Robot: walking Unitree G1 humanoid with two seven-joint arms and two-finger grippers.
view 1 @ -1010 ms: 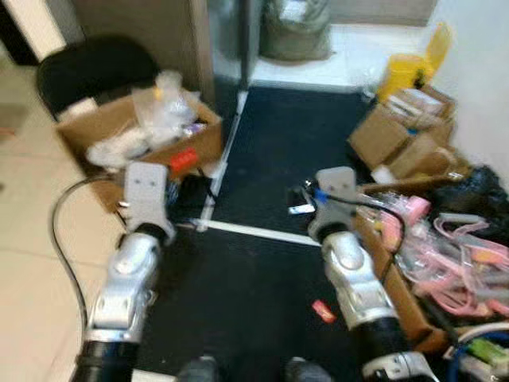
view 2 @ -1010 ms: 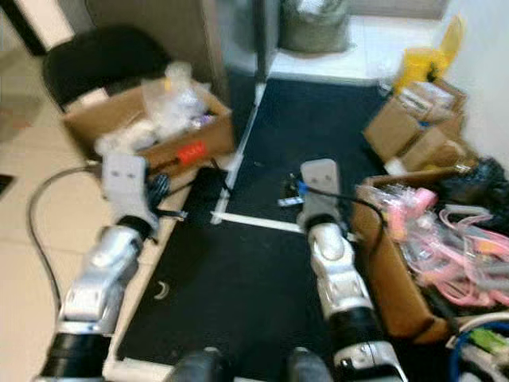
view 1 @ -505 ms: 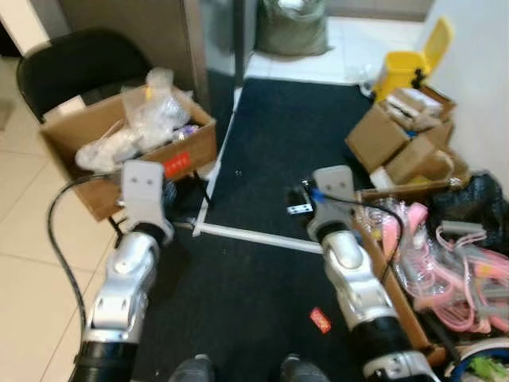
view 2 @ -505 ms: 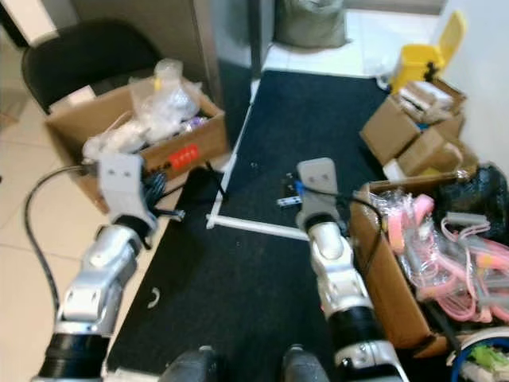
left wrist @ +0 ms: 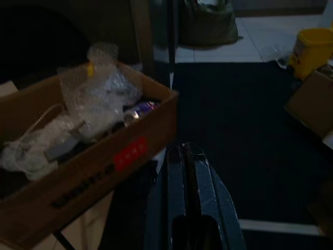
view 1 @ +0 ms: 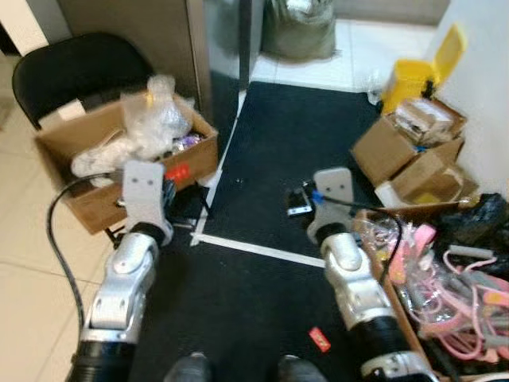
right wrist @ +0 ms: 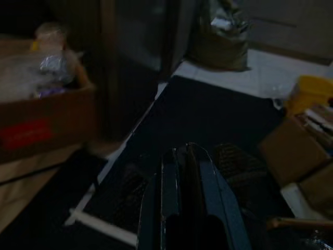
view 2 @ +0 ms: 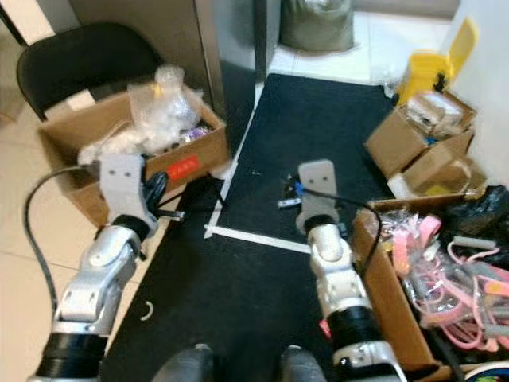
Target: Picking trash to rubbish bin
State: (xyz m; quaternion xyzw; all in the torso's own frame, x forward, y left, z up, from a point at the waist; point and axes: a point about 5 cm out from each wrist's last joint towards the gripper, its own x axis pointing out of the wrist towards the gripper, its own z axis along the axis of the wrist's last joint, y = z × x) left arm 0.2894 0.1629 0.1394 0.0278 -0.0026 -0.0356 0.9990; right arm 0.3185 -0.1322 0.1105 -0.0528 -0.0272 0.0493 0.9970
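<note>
Walking the black mat (view 1: 270, 159), we carry both pincers closed and empty — left pincer (left wrist: 186, 156), right pincer (right wrist: 182, 161) — while a red scrap (view 1: 320, 339) lies near our feet.

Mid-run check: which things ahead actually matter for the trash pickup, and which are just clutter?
Job:
- yellow bin, far right, lid up
- small red scrap on the black mat, near the right arm
- left tool and right tool, both shut, holding nothing

Clutter:
- box of bubble wrap
- black chair
- boxes by the wall
- box of pink cables
</note>
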